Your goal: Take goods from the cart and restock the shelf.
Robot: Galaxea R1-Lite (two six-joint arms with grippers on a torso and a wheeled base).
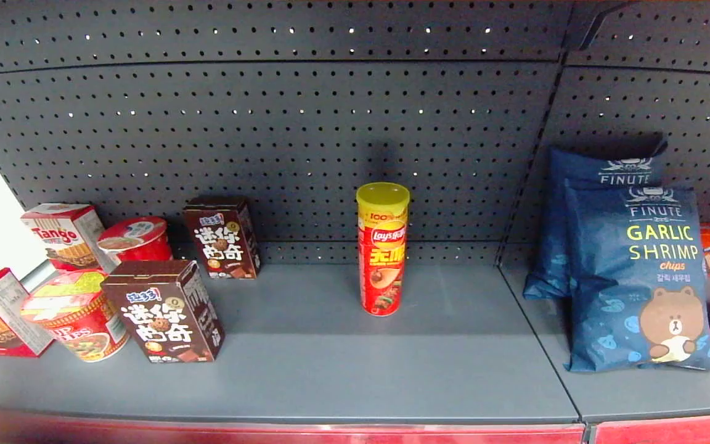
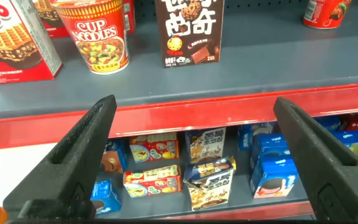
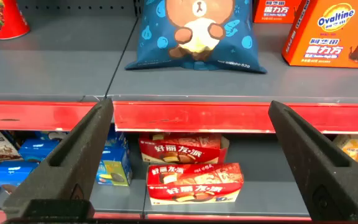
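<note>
Left gripper [image 2: 194,107]: fingers spread wide, nothing held. It sits in front of the shelf's red lip [image 2: 17,127], at about its height.
Right gripper [image 3: 191,106]: likewise spread and empty, facing the lip below the bags.
Shelf [image 1: 342,370]: grey deck with open room either side of the can. Risk: a gripper lifted straight up could strike the lip.
Bags [image 1: 635,277]: two, blue, upright, one behind the other at the right end. They are probably propped on each other, though that is hard to tell. Risk: a nudge could slump them forward off the deck.
Boxes [image 1: 164,311]: brown, two, left end. Risk: stock pushed in here would shove the neighbours.
Can [image 1: 383,250]: tall, narrow, alone at centre. Risk: likeliest to topple and roll if an arm brushes it.
Cup [image 1: 77,314]: wedged between boxes, near the front.
</note>
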